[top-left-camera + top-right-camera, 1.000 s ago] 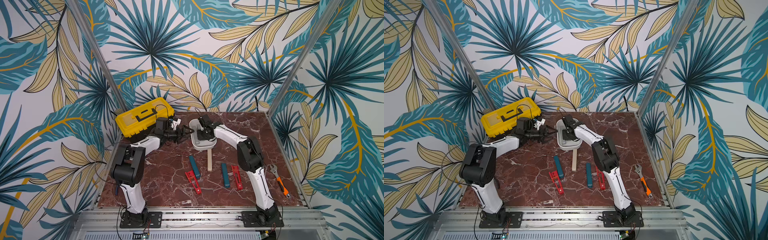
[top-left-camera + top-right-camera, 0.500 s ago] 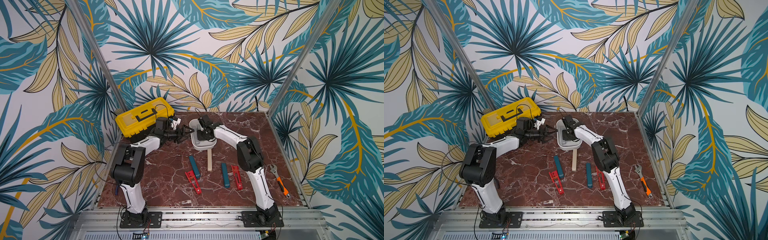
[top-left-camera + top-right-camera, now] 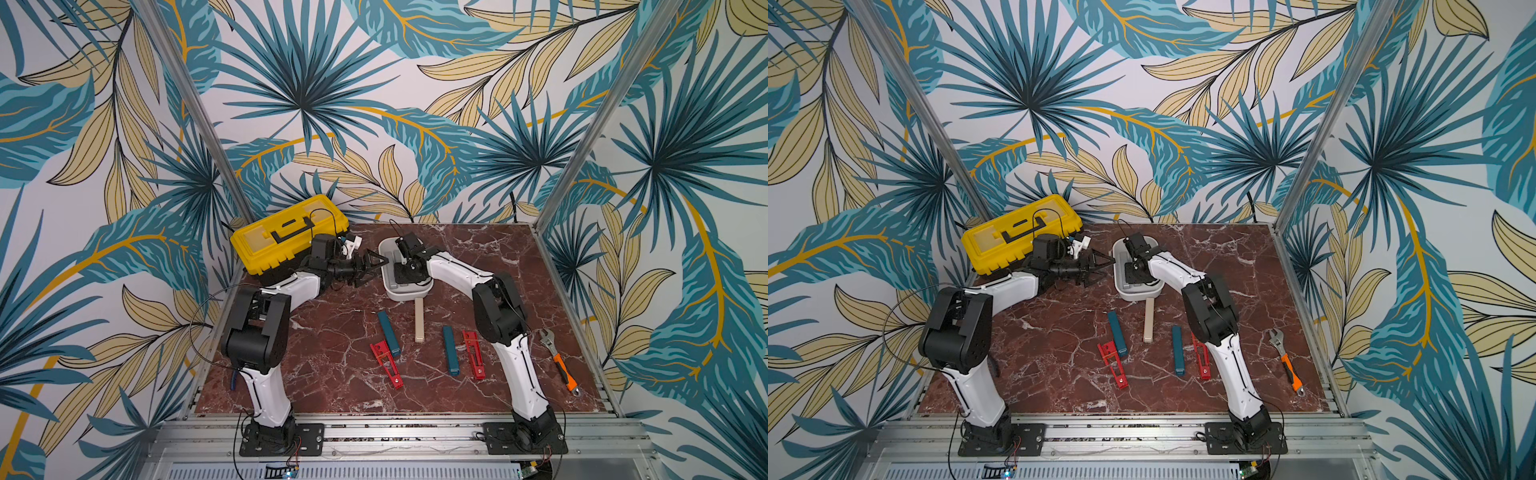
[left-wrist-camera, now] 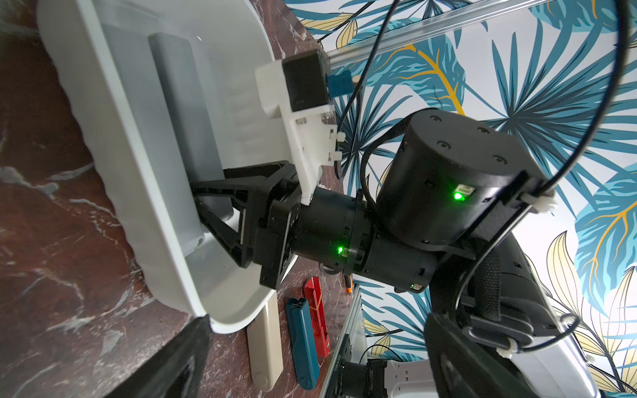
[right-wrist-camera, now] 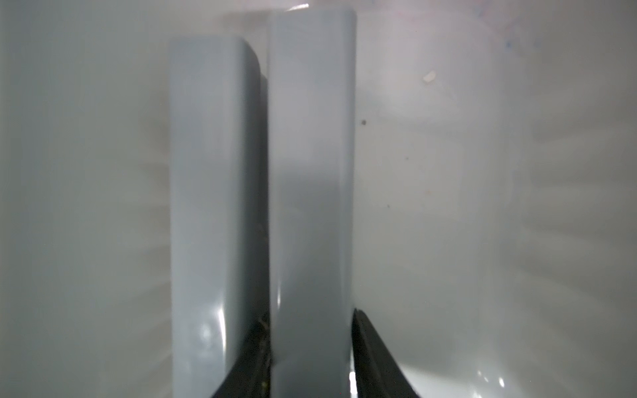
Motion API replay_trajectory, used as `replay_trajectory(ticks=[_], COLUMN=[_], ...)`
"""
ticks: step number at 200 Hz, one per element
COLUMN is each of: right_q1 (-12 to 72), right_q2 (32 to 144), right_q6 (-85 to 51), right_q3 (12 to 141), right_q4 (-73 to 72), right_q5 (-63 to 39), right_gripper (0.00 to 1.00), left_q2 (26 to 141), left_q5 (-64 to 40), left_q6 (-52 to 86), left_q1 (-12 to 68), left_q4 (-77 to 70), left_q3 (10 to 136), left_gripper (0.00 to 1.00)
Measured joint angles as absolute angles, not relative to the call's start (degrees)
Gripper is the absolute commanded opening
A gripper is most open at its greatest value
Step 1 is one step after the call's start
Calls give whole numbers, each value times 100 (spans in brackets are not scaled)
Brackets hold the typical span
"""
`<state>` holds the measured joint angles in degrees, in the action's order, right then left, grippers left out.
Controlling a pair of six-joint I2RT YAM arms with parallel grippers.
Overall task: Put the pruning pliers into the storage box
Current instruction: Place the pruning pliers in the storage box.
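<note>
A small printed code [image 4: 333,365] is showing on the aluminium rail [image 3: 395,430] in the left wrist view, too small to read.

The storage box [image 3: 409,296] is sitting just below the centre of the frame in both top views, and the right claw [image 3: 405,270] is reaching down into it. In the right wrist view the first grey pliers [image 5: 206,206] are lying on the box floor beside the second grey pliers [image 5: 310,155]. The claw's black fingers [image 5: 372,358] are flanking the second pair. I cannot tell whether they are pinching it or standing just clear.

The left claw [image 3: 372,271] is hanging released, jaws spread wide, just left of the box. It is sitting between the box and the yellow toolbox [image 3: 286,237], which is standing at the tabletop's upper left corner with a black handle on its lid.

Below the box, five more pruning pliers are lying on the bare tabletop [image 3: 332,390]. The left teal pliers [image 3: 388,334] are touching the left red pliers [image 3: 386,365]. The beige pliers [image 3: 419,322] are meeting the box rim with their upper end. The right teal pliers [image 3: 451,351] and right red pliers [image 3: 473,355] are lying side by side. The right arm [image 3: 498,316] is covering part of that red pair in a top view. An orange-handled wrench [image 3: 559,361] is lying near the right edge, well apart.

The tabletop is showing dark red marble with white veins. Palm-leaf wallpaper [image 3: 299,83] in teal and yellow is covering the walls, and slanting aluminium posts [image 3: 187,104] are crossing it.
</note>
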<state>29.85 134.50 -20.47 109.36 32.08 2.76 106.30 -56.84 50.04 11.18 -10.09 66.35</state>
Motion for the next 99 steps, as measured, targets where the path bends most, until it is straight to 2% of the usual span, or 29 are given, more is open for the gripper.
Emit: replay_trajectory(ticks=[99], right_q1=[2993], right_q2=[13404], right_q6=[-1984], right_q3=[10932], right_q4=[3205], right_q5=[342], right_gripper=[44], left_q2=[10632], left_q5=[-5728], left_q6=[5089], left_q1=[1118], left_q4=[-1135], left_q3=[6582], left_gripper=[100])
